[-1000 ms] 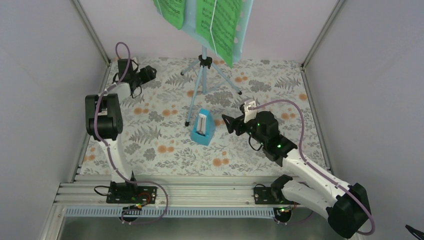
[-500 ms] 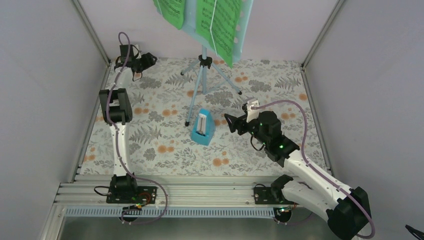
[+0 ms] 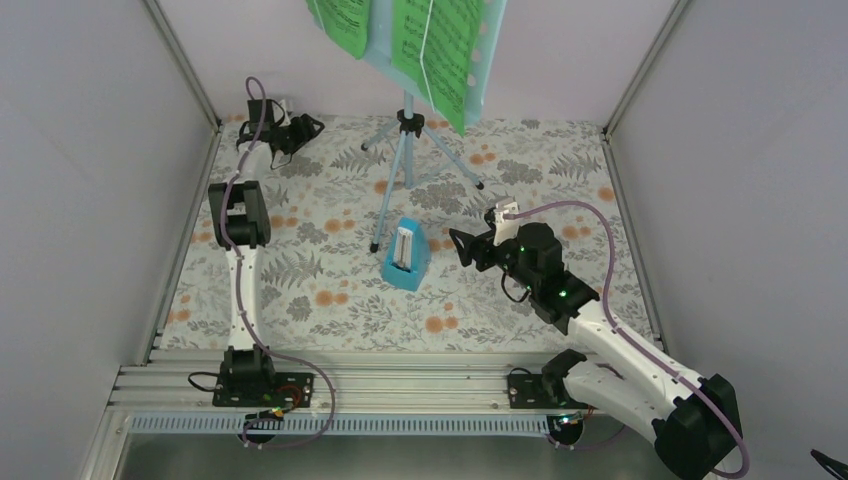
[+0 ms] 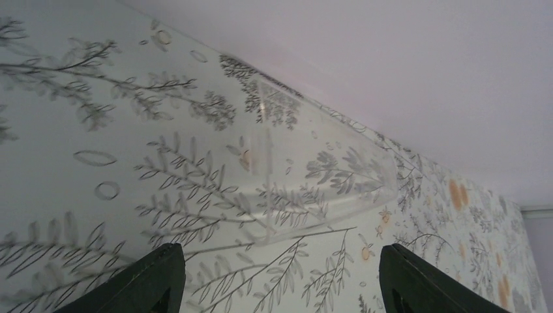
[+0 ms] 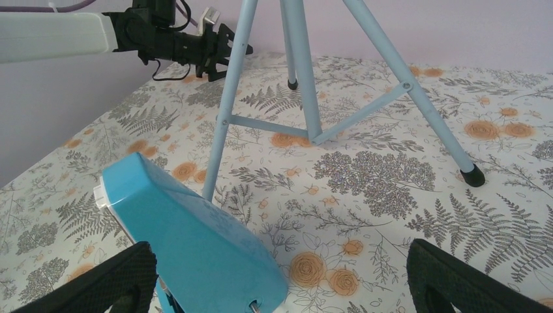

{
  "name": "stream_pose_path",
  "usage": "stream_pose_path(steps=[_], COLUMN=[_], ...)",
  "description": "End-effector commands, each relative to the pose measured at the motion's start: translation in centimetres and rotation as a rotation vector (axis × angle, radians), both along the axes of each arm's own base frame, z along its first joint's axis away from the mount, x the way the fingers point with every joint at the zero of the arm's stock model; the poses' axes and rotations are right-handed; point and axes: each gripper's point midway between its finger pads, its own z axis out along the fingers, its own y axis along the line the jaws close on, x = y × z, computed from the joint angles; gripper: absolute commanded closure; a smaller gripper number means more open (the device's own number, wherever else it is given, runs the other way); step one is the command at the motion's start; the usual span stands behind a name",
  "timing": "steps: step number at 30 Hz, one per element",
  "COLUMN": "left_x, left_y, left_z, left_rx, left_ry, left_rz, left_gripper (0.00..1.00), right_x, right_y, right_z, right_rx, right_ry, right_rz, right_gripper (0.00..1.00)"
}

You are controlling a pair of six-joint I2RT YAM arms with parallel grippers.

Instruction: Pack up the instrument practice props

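Right gripper (image 3: 460,248): jaws spread wide and holding nothing, well above the floral cloth (image 3: 330,300), nose pointing toward frame left in the overhead view.
Metronome (image 3: 405,255): small blue wedge at the centre of the overhead frame, white face showing; it sits just left of the right gripper but apart from it.
Wrist view of it: fills the lower left, close to one finger and not yet between the two.
Long axis: roughly top to bottom of the overhead frame, so crosswise to the gripper's line of reach.
Nearer arm: the right one, clearly.
Likely move: a short push toward frame left to straddle the wedge's narrower width.
Music stand (image 3: 405,150): pale blue tripod at upper centre, one foot landing just beside the metronome.
Sheet-music pages (image 3: 435,55): bright green, on the stand's desk at the top edge.
Left gripper (image 3: 305,128): fingers apart and empty at upper left, well away from the metronome.
Clear plastic tray (image 4: 313,176): lies on the cloth ahead of the left gripper, by the back wall.
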Motion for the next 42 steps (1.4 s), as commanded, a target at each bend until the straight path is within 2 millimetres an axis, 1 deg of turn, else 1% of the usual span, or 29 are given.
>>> stream_pose_path(steps=[1,6,12,18,22,27,32,37,41,42], left_x=[1.0,1.6,2.1,2.0,1.4,0.6,0.6,0.9,0.9,0.9], left_y=[-1.8,-2.7,-4.0,-4.7,-5.6,-5.9,-5.9,-5.7,-5.5,-5.5], left_z=[-0.4,-1.6,-1.6,-2.2,-1.8,-2.1,-2.6,-1.8,-0.8,-0.1], left_rx=[-0.085,-0.151,-0.186,-0.196,-0.169,-0.176,-0.194,-0.198,-0.171,-0.165], left_ry=[-0.027,-0.023,-0.043,-0.038,-0.039,-0.021,0.000,-0.017,-0.050,-0.066], left_rz=[-0.034,-0.023,-0.029,-0.044,-0.086,-0.088,-0.068,-0.055,-0.049,-0.050], left_gripper=[0.26,0.29,0.32,0.38,0.42,0.50,0.61,0.72,0.81,0.83], right_x=[-0.1,-0.2,-0.3,-0.4,-0.4,-0.5,-0.6,-0.7,-0.7,-0.6], right_y=[-0.1,-0.2,-0.4,-0.4,-0.5,-0.4,-0.5,-0.7,-0.7,-0.7], right_z=[-0.1,-0.2,-0.3,-0.7,-1.0,-1.1,-1.0,-1.1,-1.2,-1.3], right_rx=[0.017,0.017,0.018,0.016,0.015,0.021,0.023,0.020,0.022,0.022], right_ry=[0.014,0.021,0.028,0.036,0.038,0.044,0.046,0.045,0.049,0.050], right_rz=[-0.003,-0.005,-0.011,-0.012,-0.013,-0.011,-0.012,-0.018,-0.020,-0.021], right_gripper=[0.10,0.10,0.10,0.10,0.10,0.10,0.10,0.10,0.10,0.10])
